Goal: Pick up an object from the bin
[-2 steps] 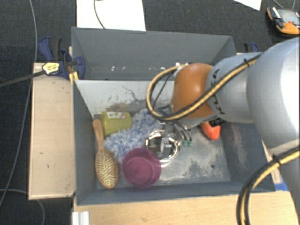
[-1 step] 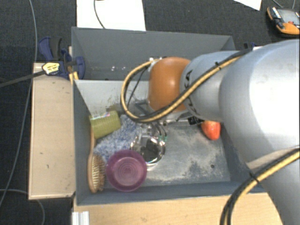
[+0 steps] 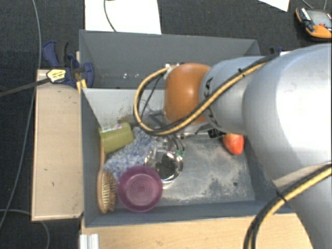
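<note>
camera view | gripper (image 3: 166, 164) is seen low in bin (image 3: 171, 56), just beside purple cup (image 3: 139, 188) and crumpled blue cloth (image 3: 124, 152) | apart or together: cannot be told | risk: smooth round cup may be knocked away, soft cloth snagged instead | green cylinder (image 3: 116, 137), bristly brush (image 3: 106, 191) lie left

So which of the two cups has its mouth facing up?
The purple cup at front left of the bin; the green cup behind it lies on its side.

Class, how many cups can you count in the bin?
2: a green cup by the left wall, a purple cup at the front left. The arm may hide more.
</note>
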### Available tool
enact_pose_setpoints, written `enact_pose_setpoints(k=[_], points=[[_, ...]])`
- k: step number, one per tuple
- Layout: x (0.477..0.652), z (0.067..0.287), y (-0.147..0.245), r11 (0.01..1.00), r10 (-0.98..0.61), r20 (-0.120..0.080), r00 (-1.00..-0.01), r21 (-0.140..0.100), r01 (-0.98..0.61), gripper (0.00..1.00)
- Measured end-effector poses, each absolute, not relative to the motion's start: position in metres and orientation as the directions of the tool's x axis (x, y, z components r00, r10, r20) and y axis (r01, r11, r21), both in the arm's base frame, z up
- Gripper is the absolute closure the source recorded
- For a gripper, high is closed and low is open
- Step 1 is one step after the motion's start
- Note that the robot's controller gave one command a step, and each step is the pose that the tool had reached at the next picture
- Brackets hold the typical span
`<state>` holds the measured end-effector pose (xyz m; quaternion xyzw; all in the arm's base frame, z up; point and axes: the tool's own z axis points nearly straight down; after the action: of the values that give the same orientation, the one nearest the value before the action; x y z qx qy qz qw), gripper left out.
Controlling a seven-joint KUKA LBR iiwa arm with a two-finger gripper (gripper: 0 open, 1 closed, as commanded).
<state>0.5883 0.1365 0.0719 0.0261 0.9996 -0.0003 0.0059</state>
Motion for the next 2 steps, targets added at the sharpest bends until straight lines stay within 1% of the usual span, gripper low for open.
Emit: enact_pose_setpoints(k=[1, 2], points=[[0.586, 0.084, 0.135, 0.999, 0.052, -0.006, -0.999, -0.003, 0.052, 1.00], [0.586, 0.121, 0.135, 0.999, 0.050, -0.005, -0.999, -0.002, 0.050, 1.00]])
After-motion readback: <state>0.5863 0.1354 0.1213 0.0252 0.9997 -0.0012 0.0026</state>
